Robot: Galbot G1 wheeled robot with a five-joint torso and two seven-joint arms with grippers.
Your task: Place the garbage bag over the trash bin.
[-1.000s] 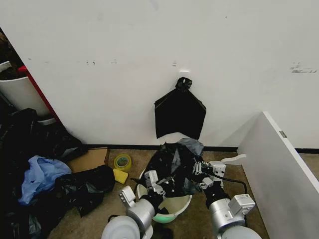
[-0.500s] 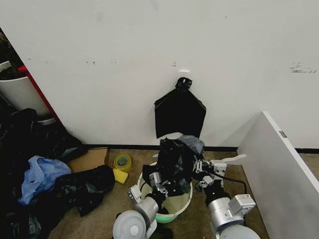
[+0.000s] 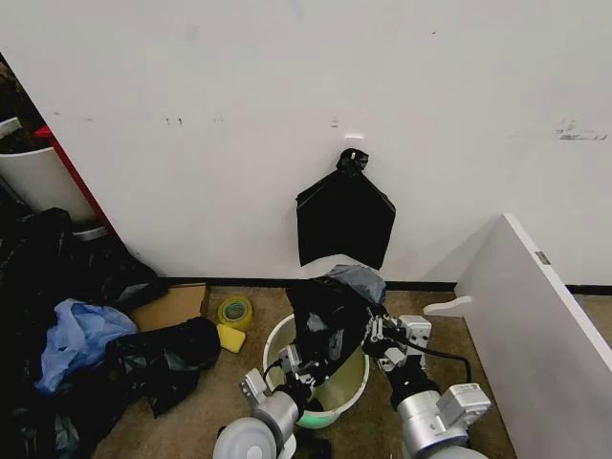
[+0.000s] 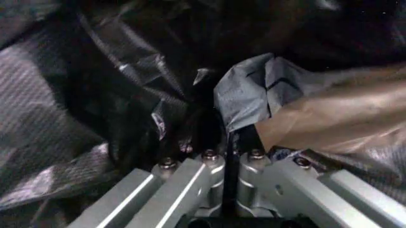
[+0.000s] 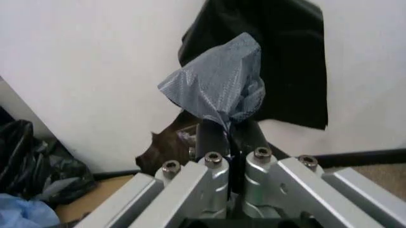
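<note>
Head view: garbage bag (image 3: 330, 311) held up over the trash bin (image 3: 277, 337), between left gripper (image 3: 304, 356) and right gripper (image 3: 371, 330). Wrist views, closer: both jaws pinched tight on bag plastic. Behind, flat black bag (image 3: 345, 218) on the wall.

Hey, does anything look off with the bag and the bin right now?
Yes. The garbage bag hangs bunched between the left gripper and right gripper, both shut on it, over the trash bin, whose rim is bare.
</note>
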